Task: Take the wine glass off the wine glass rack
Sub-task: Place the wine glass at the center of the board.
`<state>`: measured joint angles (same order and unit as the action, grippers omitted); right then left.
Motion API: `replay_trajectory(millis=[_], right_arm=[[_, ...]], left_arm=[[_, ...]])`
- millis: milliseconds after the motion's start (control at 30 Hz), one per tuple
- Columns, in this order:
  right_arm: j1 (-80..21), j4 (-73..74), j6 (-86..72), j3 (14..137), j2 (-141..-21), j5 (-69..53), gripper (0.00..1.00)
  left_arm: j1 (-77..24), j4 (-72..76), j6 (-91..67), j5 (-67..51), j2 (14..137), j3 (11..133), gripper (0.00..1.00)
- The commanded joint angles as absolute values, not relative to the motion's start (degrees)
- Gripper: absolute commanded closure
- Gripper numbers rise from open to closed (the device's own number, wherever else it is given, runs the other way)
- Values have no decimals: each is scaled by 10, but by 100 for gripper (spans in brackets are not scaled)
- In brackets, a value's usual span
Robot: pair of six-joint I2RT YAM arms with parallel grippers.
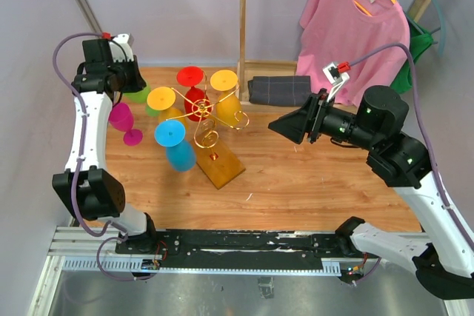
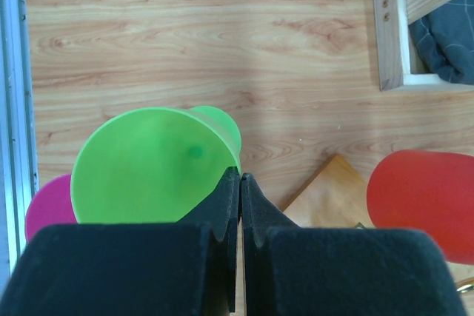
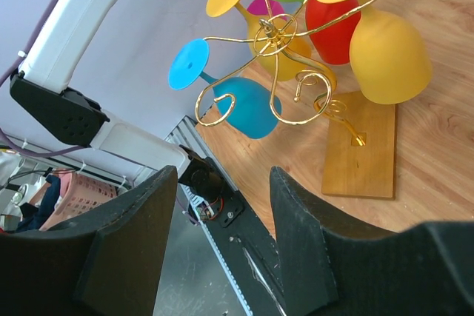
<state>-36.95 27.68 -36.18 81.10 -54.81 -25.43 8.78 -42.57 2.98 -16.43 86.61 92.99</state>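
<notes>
The wine glass rack (image 1: 209, 125) — gold wire with curled spiral arms on a central post and a wooden base (image 1: 220, 165) — stands left of centre on the wooden table (image 1: 311, 183). Blue (image 1: 176, 146), red (image 1: 195, 96) and two yellow glasses (image 1: 228, 94) hang from it upside down. Left of the rack, a green glass (image 2: 152, 164) and a magenta one (image 1: 123, 120) sit off it, by the left gripper (image 2: 241, 180), pressed shut on the green one's rim. Right of the rack the right gripper (image 3: 222, 201) is parted, holding nothing. A pink shirt (image 1: 352, 24) hangs behind — purple walls around.
</notes>
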Motion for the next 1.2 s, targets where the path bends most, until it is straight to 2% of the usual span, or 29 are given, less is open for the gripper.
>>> replay_trajectory(millis=[0, 667, 1167], right_arm=[[-364, 261, -366, 835, -551, -256, 46], [-364, 267, -371, 837, -543, -238, 47], [-364, 275, -370, 840, -541, -232, 48]], left_arm=[[85, -407, 42, -153, 891, 930, 100], [36, -388, 68, -91, 983, 956, 100], [26, -378, 67, -78, 976, 911, 100]])
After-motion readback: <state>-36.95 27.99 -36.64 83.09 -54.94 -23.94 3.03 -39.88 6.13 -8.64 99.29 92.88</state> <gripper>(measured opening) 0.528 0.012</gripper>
